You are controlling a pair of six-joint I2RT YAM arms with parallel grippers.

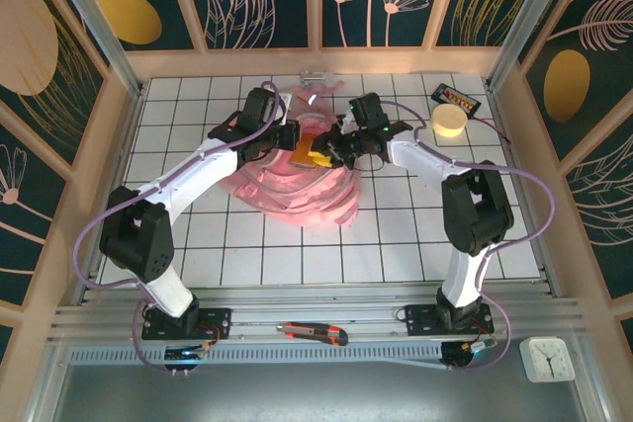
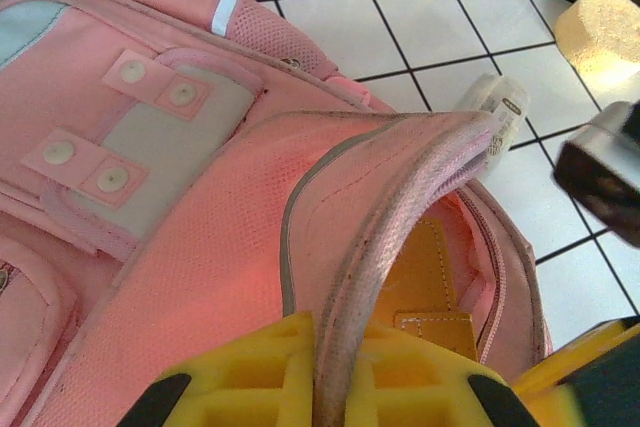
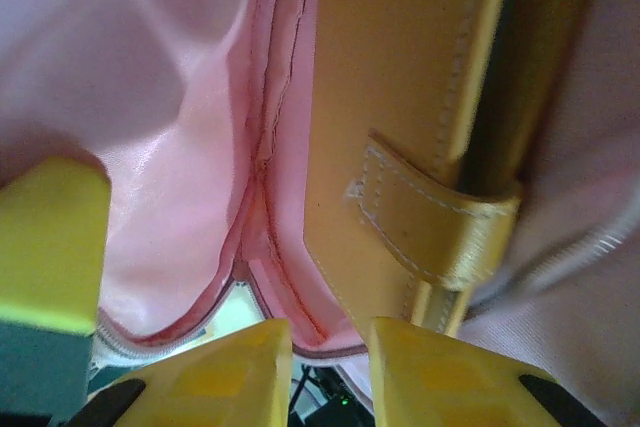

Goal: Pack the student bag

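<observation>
The pink student bag (image 1: pixel 297 195) lies in the middle of the table, its top opening turned toward the back. My left gripper (image 1: pixel 294 137) is shut on the bag's piped opening rim (image 2: pixel 400 207) and holds it lifted; the rim runs between the yellow fingers (image 2: pixel 250 367). A tan leather case (image 2: pixel 430 277) with a stitched strap rests inside the bag. My right gripper (image 1: pixel 331 150) is at the mouth of the bag. Its jaws (image 3: pixel 330 367) stand a narrow gap apart with nothing between them, just below the case (image 3: pixel 400 97) and the pink lining (image 3: pixel 170 127).
A pale yellow round block (image 1: pixel 449 123) and a black box of coloured pieces (image 1: pixel 457 99) sit at the back right. A white tube (image 2: pixel 500 107) lies beside the bag. A box cutter (image 1: pixel 312 333) lies on the front rail, and a small clock (image 1: pixel 547 358) stands at the bottom right.
</observation>
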